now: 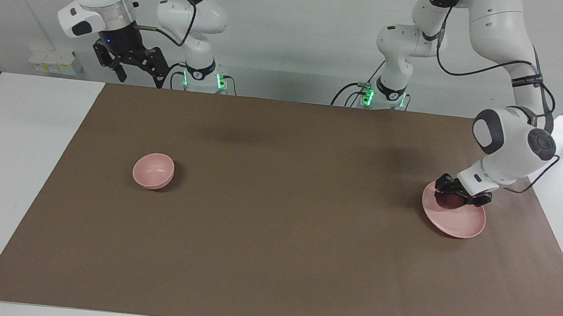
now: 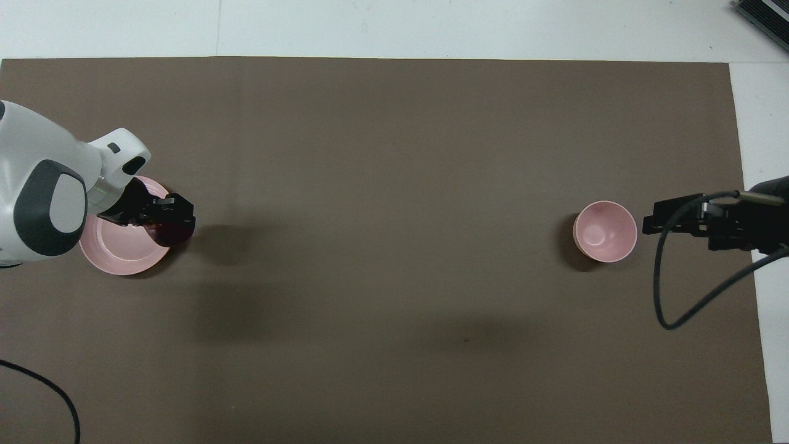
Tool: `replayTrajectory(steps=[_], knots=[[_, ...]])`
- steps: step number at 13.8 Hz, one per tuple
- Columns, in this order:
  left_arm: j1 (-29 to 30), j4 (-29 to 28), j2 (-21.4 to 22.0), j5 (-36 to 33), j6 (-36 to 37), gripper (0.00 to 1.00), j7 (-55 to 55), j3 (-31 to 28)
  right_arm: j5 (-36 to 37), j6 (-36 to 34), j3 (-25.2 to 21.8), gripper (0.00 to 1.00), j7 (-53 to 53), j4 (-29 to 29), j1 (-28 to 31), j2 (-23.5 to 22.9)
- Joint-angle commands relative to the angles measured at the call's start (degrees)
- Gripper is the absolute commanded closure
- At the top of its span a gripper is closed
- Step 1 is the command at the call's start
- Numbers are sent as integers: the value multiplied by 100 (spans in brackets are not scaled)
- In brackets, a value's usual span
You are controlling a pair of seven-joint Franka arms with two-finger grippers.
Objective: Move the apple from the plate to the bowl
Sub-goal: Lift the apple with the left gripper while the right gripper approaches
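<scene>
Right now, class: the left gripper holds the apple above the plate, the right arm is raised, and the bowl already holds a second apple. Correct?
Not quite. The bowl is empty, as the overhead view shows. The rest stands: the left gripper holds the apple above the plate, and the right gripper is raised.

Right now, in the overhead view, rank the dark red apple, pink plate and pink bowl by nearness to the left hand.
1. Small dark red apple, at the left hand.
2. Flat pale pink plate, under the apple.
3. Deep pale pink bowl, toward the right arm's end.
</scene>
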State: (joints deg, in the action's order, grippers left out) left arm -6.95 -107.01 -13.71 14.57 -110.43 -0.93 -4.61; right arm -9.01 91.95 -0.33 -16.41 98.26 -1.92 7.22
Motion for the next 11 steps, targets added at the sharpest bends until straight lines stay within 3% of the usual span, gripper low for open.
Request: replayTrajectory(steps=[1, 6, 11], knots=[[-70, 146, -44, 1071, 188, 100, -1073, -58, -416, 297, 24, 0, -887, 237, -211, 52], [-131, 233, -70, 1890, 346, 100, -1260, 644, -1232, 726, 33, 0, -2311, 465, -449, 16], [-123, 234, -62, 3128, 320, 100, -2726, 1286, -1945, 1421, 33, 0, -3595, 808, -870, -28]])
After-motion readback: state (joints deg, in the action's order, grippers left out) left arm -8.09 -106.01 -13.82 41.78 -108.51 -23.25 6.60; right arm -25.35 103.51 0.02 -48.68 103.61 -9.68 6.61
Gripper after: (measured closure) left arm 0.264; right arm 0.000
